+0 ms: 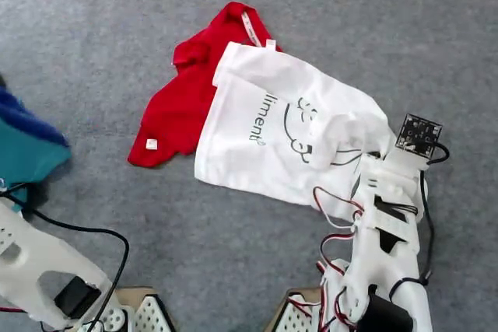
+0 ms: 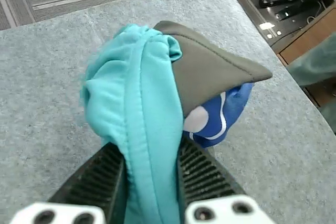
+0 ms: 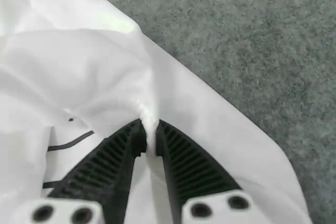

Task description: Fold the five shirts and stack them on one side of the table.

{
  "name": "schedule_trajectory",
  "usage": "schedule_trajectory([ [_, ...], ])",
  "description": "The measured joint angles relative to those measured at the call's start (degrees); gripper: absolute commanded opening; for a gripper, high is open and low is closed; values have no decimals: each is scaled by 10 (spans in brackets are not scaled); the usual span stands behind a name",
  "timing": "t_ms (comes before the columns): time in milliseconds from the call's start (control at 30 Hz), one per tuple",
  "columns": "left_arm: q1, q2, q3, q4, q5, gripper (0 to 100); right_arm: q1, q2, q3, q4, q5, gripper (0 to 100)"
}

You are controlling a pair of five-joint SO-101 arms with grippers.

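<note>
Two hands, both clamped on cloth. My right hand (image 3: 148,129) pinches a raised fold of the white shirt (image 1: 272,134) at the corner nearest its own arm, its jaws almost together with only fabric between them. My left hand (image 2: 149,148) grips a teal shirt (image 2: 131,98) bunched with a grey shirt (image 2: 210,66) and a blue patterned shirt (image 2: 223,111). That bundle sits well apart from the white shirt, out past the red shirt (image 1: 183,99). The red shirt lies partly under the white shirt's edge, on the side away from my right hand.

I judge the step in hand to be moving the teal bundle with my left hand. Then I'd lift the pinched corner just clear, carry it across the print and lay it flat, taking care not to drag the red shirt along. Bare worktop (image 1: 405,44) beyond the white shirt gives ample room. Beside the arm bases, space looks tight.
</note>
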Motion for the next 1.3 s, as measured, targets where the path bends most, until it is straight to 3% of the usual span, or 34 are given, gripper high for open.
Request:
schedule_trajectory([
  [167, 18, 12, 17, 1, 0, 30, -1, 0, 4, 0, 0, 15],
  [300, 78, 51, 32, 1, -1, 37, -2, 0, 4, 0, 0, 15],
  [500, 187, 113, 32, 1, -58, 303, -2, 0, 4, 0, 0, 15],
  [667, 226, 177, 32, 0, -49, 308, -2, 0, 4, 0, 0, 15],
  [933, 242, 126, 34, 0, -18, 309, -2, 0, 4, 0, 0, 15],
  [1100, 356, 53, 82, 0, -17, 309, -2, 0, 4, 0, 0, 15],
  [1300, 519, 79, 228, -32, -17, 306, -2, 0, 4, 0, 0, 15],
])
